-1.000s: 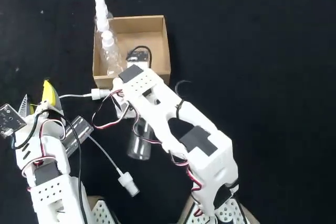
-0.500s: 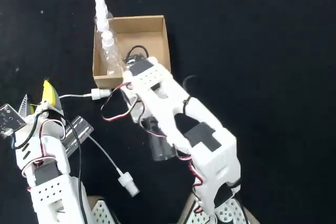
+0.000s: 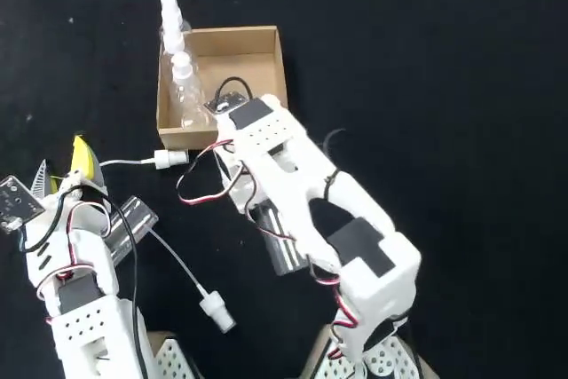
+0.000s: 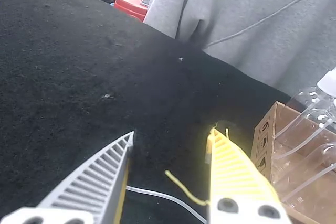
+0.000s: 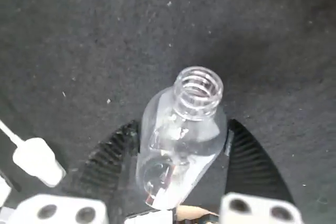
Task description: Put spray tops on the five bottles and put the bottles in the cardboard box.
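We take the open brown cardboard box (image 3: 266, 51) on the black cloth-covered bench (image 3: 444, 86) as our landmark. Along its left inner wall stand clear plastic bottles with white spray tops (image 3: 184, 82), and one spray head rises at the box's far left corner.

The right gripper (image 5: 182, 127) is on the near side of the box. Its black fingers (image 5: 111, 152) are closed on a clear uncapped plastic bottle (image 5: 197, 95), whose threaded neck is open and points away from the wrist. From the high view this held bottle (image 3: 286, 255) shows beneath the white right arm (image 3: 293, 166), apart from the box's near wall. We cannot tell whether it rests on the bench or hangs above it.

The left gripper (image 4: 170, 135) is to the near left of the box. Its grey finger and yellow finger are spread apart with nothing between them; the high view shows it (image 3: 60, 159) well apart from the box's left wall. A second clear uncapped bottle (image 3: 135, 217) lies beside the left arm, nearer to us than the box's near left corner.

Two loose white spray tops lie on the bench. The first loose spray top (image 3: 169, 159) is just beside the box's near wall, with a thin tube trailing left. The second loose spray top (image 3: 216, 310) is farther from the box, its tube running back toward the second bottle.
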{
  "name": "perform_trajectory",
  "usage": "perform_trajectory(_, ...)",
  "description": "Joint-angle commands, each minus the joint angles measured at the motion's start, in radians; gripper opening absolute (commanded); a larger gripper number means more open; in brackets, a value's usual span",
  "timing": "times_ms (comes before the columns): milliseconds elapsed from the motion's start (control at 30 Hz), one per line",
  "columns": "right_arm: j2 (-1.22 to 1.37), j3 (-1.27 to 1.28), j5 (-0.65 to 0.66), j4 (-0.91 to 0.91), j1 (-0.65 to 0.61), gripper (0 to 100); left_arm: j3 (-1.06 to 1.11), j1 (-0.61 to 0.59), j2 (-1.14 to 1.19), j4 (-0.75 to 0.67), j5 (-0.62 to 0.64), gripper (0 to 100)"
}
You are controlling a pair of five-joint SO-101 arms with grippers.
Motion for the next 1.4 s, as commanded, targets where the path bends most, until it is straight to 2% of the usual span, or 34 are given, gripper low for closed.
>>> perform_trajectory(0, -0.105, 0.025, 0.031, -0.048, 0.026, 20.2, 0.013, -0.004, -0.015, -0.002, -0.011, 21)
perform_trajectory(200, -0.12, 0.077, 0.04, -0.141, 0.032, 20.5, 0.013, -0.002, -0.015, -0.002, -0.011, 21)
perform_trajectory(367, -0.12, 0.076, 0.158, -0.155, 0.089, 20.5, 0.013, -0.002, -0.015, -0.002, -0.011, 21)
perform_trajectory(500, -0.119, 0.077, 0.17, -0.155, 0.14, 20.6, 0.013, -0.002, -0.015, -0.003, -0.011, 21)
perform_trajectory(900, -0.102, 0.074, 0.161, -0.186, 0.141, 20.7, 0.013, -0.002, -0.015, -0.005, -0.011, 21)
perform_trajectory(1100, -0.042, 0.048, 0.138, -0.183, 0.143, 34.6, 0.013, -0.002, -0.015, -0.006, -0.011, 21)
perform_trajectory(1367, -0.028, 0.038, 0.121, -0.192, 0.144, 35.0, 0.013, -0.002, -0.015, -0.006, -0.011, 21)
